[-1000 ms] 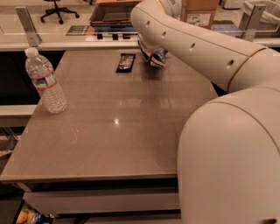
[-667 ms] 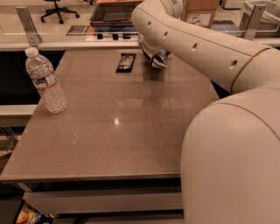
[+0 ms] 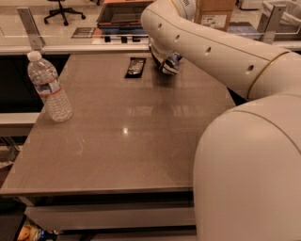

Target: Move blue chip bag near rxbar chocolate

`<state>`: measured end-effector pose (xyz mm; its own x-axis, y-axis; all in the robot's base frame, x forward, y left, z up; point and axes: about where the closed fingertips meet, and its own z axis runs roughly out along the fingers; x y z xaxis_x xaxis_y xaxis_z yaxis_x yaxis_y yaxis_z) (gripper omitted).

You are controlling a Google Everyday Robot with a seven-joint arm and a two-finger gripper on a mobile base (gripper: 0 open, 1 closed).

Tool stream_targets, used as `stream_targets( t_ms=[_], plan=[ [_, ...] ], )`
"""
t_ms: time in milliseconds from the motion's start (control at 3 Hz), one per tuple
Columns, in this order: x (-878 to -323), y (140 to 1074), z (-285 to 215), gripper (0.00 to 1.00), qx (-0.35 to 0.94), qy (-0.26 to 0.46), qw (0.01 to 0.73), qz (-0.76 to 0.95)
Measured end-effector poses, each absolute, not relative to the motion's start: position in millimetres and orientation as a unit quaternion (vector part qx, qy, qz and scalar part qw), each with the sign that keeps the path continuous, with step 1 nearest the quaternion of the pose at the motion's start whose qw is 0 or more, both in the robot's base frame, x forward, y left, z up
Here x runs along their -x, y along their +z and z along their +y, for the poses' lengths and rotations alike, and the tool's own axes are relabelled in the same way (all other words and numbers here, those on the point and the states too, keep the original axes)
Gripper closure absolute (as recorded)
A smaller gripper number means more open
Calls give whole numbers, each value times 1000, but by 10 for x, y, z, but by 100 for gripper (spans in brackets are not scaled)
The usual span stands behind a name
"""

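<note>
The rxbar chocolate [image 3: 135, 67] is a small flat black bar lying at the far middle of the table [image 3: 122, 141]. Just right of it, a small part of the blue chip bag [image 3: 171, 63] shows, dark blue with white, under the end of my arm; most of the bag is hidden by the arm. The bag sits about one bar's width from the bar. My gripper [image 3: 163, 58] is at the far end of the white arm, right at the bag, and is largely hidden behind the wrist.
A clear plastic water bottle [image 3: 48, 87] stands upright near the table's left edge. My large white arm [image 3: 244, 141] covers the right side of the view. Behind the table are a counter with trays [image 3: 122, 19] and a cardboard box [image 3: 214, 14].
</note>
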<state>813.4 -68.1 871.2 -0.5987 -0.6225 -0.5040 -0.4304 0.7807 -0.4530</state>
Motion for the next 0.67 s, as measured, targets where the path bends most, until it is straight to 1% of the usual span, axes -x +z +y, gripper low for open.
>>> stream_targets(
  t_ms=[667],
  plan=[
    [-8135,8673,-677,12,299,-144,331,883]
  ],
)
